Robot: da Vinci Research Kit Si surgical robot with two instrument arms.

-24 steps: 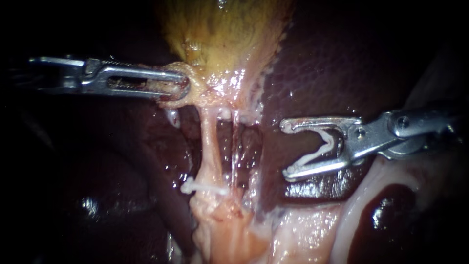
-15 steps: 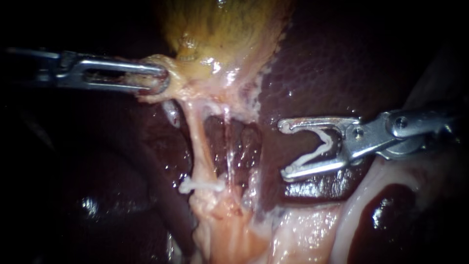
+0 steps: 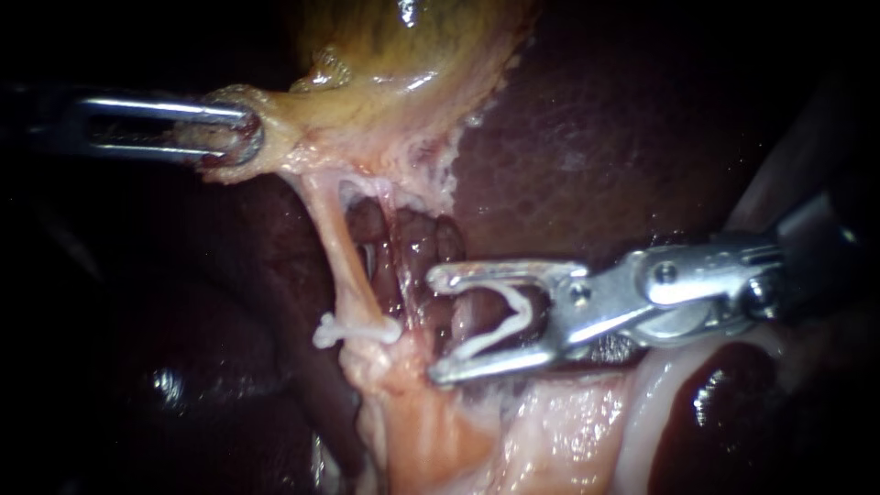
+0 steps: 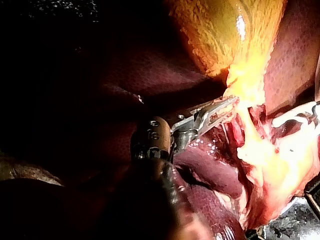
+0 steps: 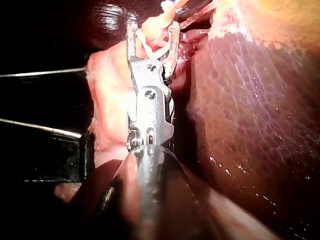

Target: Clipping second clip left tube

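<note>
Endoscope view: left instrument (image 3: 244, 137), pincer clamped on the gallbladder (image 3: 403, 82) edge; right instrument (image 3: 433, 323), pincer spread wide, carrying an unclosed clip (image 3: 502, 321) just beside the left tube (image 3: 339, 252), which bears a closed clip (image 3: 356, 328). Only the right wrist view shows pale tissue between those tips.

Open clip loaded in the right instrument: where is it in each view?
Endoscope: open clip centre-right, carried by the right instrument, beside the left tube.
Left wrist: white, well ahead of the left instrument, partly cut off.
Right wrist: at its own instrument's tip, against pale tissue.
Shared landmark: yellow gallbladder.
</note>
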